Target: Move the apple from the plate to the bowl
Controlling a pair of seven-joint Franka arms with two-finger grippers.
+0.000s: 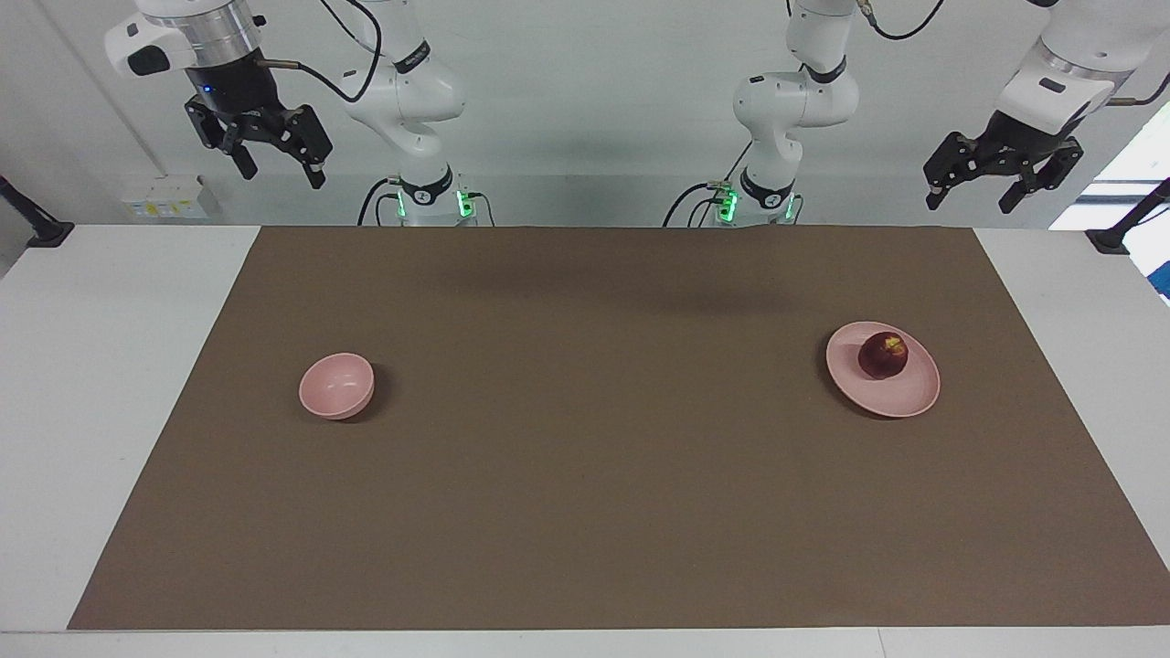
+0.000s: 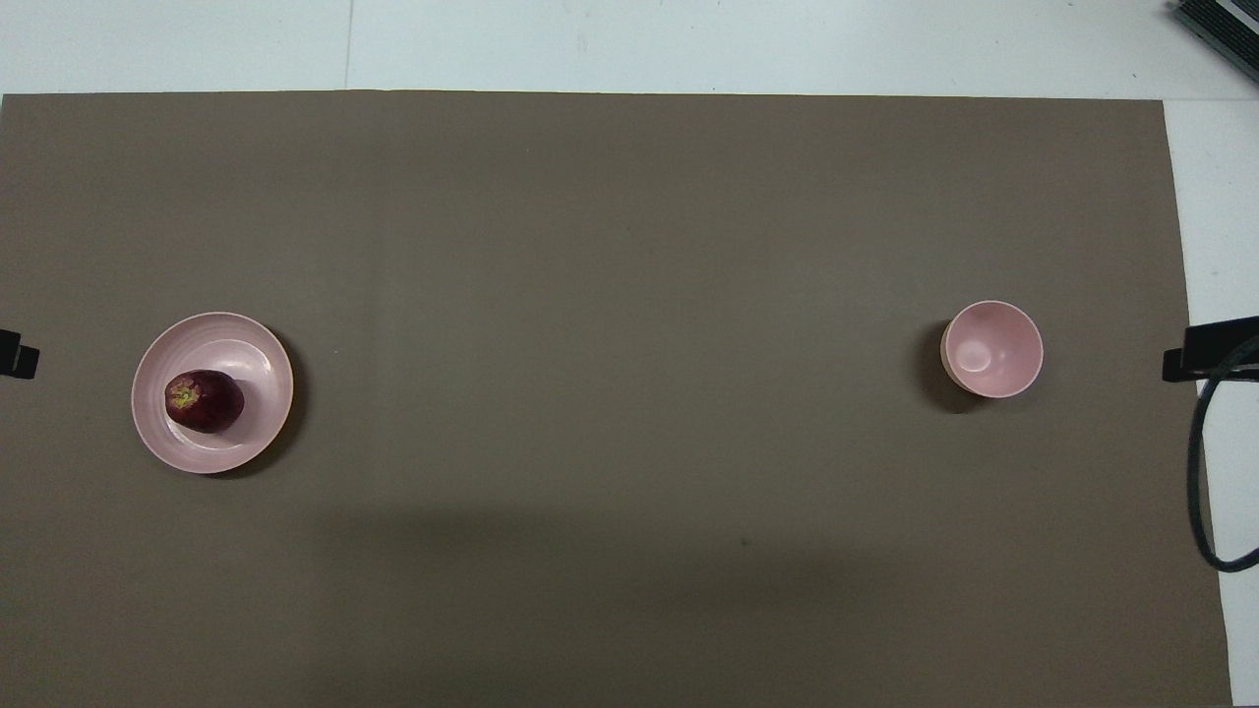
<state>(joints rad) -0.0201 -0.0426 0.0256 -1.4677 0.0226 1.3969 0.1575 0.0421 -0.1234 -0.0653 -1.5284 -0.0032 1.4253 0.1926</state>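
Observation:
The dark red apple [image 1: 882, 355] [image 2: 204, 401] lies on the wide pale pink plate [image 1: 905, 393] [image 2: 246, 354] toward the left arm's end of the table. The small pink bowl [image 1: 336, 386] [image 2: 991, 349] stands empty toward the right arm's end. My left gripper [image 1: 973, 196] hangs open and empty, high over the table's edge at the left arm's end, apart from the plate. My right gripper [image 1: 279, 169] hangs open and empty, high over the table's edge at the right arm's end, apart from the bowl. Both arms wait.
A brown mat [image 1: 585, 457] [image 2: 629, 246] covers most of the white table [image 1: 110, 366]; plate and bowl stand on it. A black cable [image 2: 1200, 472] loops at the right arm's end. Black clamps [image 1: 41, 228] sit at the table's ends.

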